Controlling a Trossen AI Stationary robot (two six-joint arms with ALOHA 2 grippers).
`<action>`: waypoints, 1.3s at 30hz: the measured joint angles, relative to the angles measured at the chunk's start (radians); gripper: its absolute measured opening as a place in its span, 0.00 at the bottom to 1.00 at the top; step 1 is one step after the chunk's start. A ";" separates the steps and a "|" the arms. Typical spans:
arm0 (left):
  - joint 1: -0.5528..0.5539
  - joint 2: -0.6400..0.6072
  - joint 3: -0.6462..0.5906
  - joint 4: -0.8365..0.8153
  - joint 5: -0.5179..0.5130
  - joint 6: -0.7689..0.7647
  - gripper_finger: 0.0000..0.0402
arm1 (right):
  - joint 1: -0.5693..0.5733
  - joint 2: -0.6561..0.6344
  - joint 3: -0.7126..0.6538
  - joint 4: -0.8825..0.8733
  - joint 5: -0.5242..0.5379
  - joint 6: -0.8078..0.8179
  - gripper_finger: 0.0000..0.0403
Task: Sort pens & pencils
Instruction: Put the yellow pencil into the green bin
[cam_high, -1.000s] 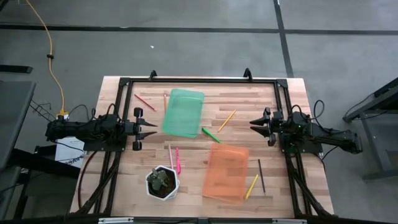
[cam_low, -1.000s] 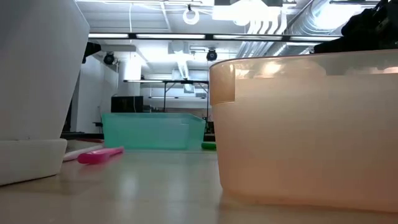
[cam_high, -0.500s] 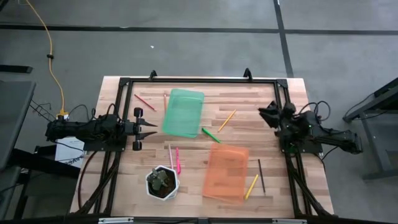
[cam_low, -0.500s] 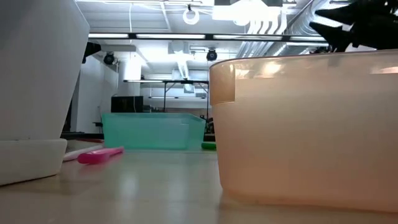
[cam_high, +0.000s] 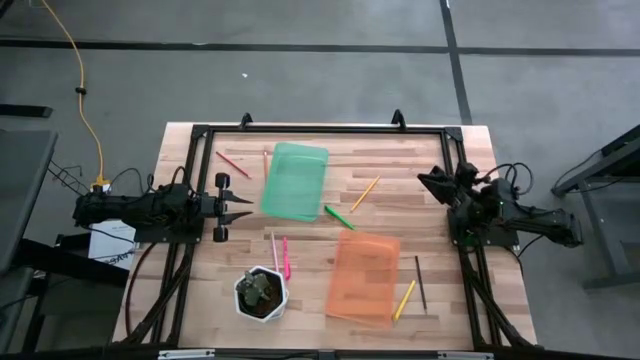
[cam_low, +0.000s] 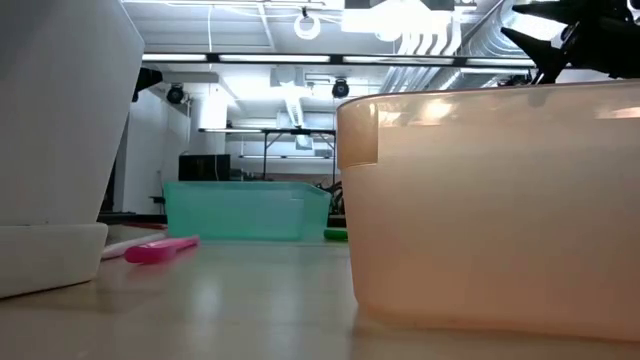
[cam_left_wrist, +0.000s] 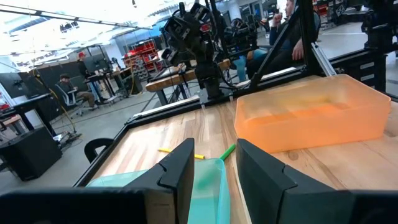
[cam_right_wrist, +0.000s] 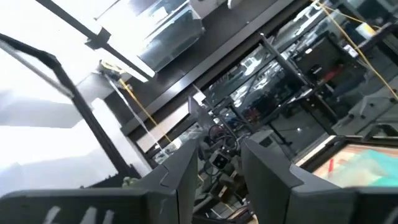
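Observation:
The pens and pencils lie loose on the table: a red-brown one (cam_high: 232, 163) and a thin one (cam_high: 266, 160) left of the green tray (cam_high: 295, 181), a yellow one (cam_high: 365, 193) and a bright green one (cam_high: 338, 216) right of it. A pink one (cam_high: 286, 257) and a pale peach one (cam_high: 274, 250) lie by the plant pot. A dark brown one (cam_high: 420, 282) and a yellow one (cam_high: 404, 299) lie right of the orange tray (cam_high: 364, 276). My left gripper (cam_high: 240, 205) is open and empty, left of the green tray. My right gripper (cam_high: 432, 182) is open and empty at the right edge, tipped upward.
A white hexagonal plant pot (cam_high: 262, 293) stands near the front edge, left of the orange tray. A black frame (cam_high: 320, 129) runs along the table's far edge and sides. In the left wrist view the orange tray (cam_left_wrist: 311, 118) and my right arm (cam_left_wrist: 193, 37) show ahead.
My right gripper has gone toward the table's far edge and up, and its fingers have tipped upward; in the low view it has risen into sight above the orange tray. It stays open and empty. No pen or pencil has moved.

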 joint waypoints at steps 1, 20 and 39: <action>0.000 0.000 0.000 0.000 0.000 0.000 0.27 | 0.000 0.000 0.000 -0.003 0.003 0.001 0.29; 0.000 0.000 0.000 0.094 -0.012 -0.010 0.27 | 0.000 0.001 0.000 0.221 0.191 -0.052 0.29; 0.000 0.000 0.048 0.467 -0.093 -0.108 0.27 | 0.000 0.266 0.423 -0.126 0.191 -0.238 0.29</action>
